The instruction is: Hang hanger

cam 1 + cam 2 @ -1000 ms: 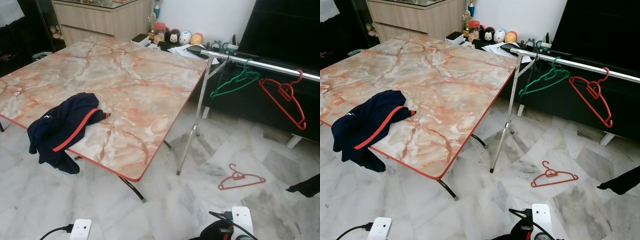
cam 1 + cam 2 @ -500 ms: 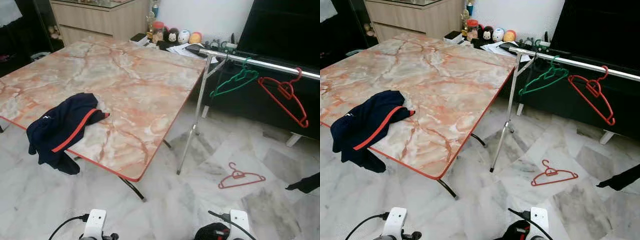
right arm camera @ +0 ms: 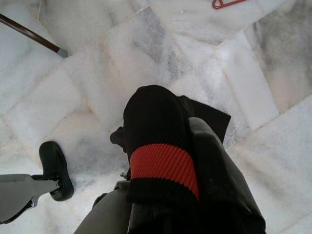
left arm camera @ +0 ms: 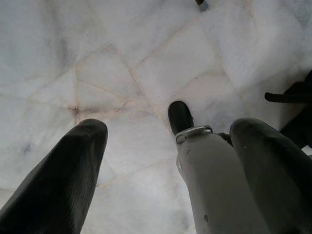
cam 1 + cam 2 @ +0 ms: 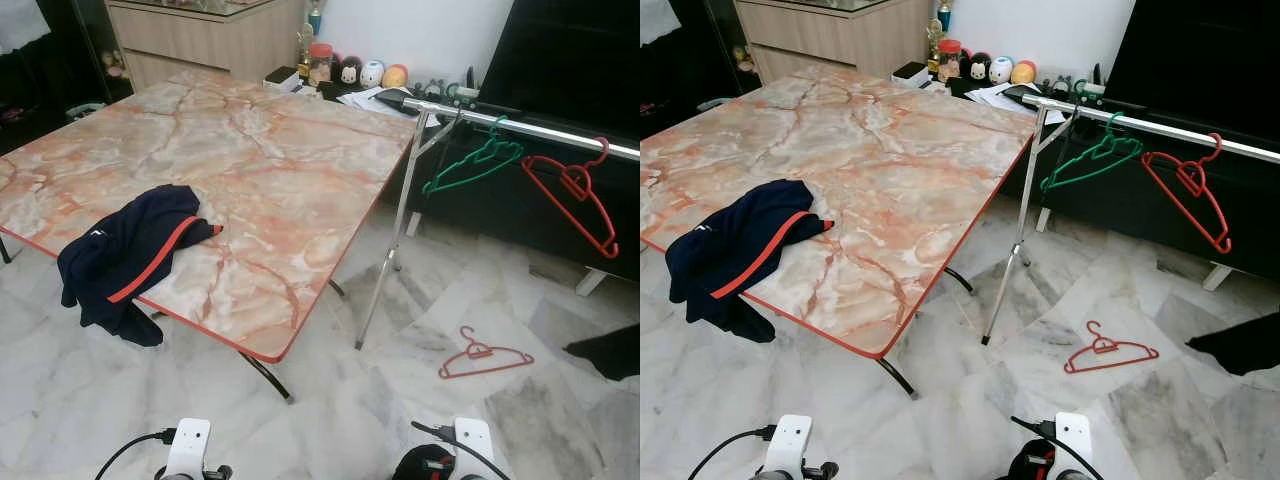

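The task's thing is the red hanger on the floor [image 5: 483, 352], lying flat on the marble tiles to the right of the surface [image 5: 300, 200], near the foot of the rack leg [image 5: 385, 260] and below the rail [image 5: 530, 128].

The left end effector [image 4: 165, 161] points down at bare floor with its 2 fingers spread wide and nothing between them. The right end effector [image 3: 170, 161] also points at the floor; its fingers look close together, but whether they are fully closed I cannot tell, and they hold a black cloth with a red band.

The step in hand seems to be the approach. A good way is to close in on the floor hanger from its near side, bend low, and take it by the hook or the neck, so the hook stays free for the rail.

Open room lies near and right of the surface's red-trimmed corner. The slanted rack leg stands just left of the hanger. On the rail, a green hanger [image 5: 470, 165] and a red hanger [image 5: 575, 195] already hang; the free stretch lies between and beside them. A dark garment [image 5: 125, 255] droops over the surface's near left edge.
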{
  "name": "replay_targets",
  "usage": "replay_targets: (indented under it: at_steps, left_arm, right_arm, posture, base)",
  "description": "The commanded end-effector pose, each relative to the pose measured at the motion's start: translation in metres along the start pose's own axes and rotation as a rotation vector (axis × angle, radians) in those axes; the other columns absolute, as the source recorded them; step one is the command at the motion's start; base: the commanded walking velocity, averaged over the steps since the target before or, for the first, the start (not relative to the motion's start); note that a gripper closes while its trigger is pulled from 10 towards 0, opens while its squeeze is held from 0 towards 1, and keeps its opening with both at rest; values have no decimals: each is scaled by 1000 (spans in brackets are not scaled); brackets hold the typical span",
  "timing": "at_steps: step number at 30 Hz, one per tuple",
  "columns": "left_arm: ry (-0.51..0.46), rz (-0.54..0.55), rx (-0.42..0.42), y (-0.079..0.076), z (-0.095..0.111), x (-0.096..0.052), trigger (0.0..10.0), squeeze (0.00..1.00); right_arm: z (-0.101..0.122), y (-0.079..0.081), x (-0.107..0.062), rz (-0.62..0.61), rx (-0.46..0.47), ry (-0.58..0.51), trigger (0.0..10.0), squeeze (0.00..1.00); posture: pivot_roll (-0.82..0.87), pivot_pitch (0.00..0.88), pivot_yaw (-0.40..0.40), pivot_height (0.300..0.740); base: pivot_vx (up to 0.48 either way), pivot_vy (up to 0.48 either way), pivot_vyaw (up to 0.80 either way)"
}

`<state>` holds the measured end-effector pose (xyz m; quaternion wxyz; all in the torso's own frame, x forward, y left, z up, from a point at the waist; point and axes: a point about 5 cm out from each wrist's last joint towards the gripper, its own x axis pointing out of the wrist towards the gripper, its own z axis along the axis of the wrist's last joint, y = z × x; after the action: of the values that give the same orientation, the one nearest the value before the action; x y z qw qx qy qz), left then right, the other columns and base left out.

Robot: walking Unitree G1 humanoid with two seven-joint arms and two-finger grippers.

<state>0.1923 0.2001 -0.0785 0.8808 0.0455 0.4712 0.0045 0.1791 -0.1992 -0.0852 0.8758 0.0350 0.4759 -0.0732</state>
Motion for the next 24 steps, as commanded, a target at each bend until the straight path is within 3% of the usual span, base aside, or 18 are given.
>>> replay_targets:
  at_steps: [1,7,19,23,24]
  left_arm:
    - [17,-6,-27,-2,-5,0,10000,0]
    - [10,-22,-40,-4,-4,0,10000,0]
    - [19,-42,-22,-5,-4,0,10000,0]
    - [19,-45,-19,-5,-4,0,10000,0]
    - [19,-47,-17,-5,-4,0,10000,0]
  right_arm:
    - [5,-2,0,-9,-8,-19,10000,0]
    - [5,-3,0,-14,-7,-19,10000,0]
    - [7,-8,0,-88,-45,-32,10000,0]
    - [9,-10,-1,-145,-50,-69,10000,0]
    - [14,-12,-3,-203,-30,-155,10000,0]
  posture:
    - [-130,0,-42,740]
    - [-127,0,-45,740]
    - [-128,0,-47,740]
    - [-128,0,-47,740]
    - [-133,0,-46,740]
  base:
    - [0,0,0]
    - [0,0,0]
    - [0,0,-768]
    - [0,0,-781]
    - [0,0,0]
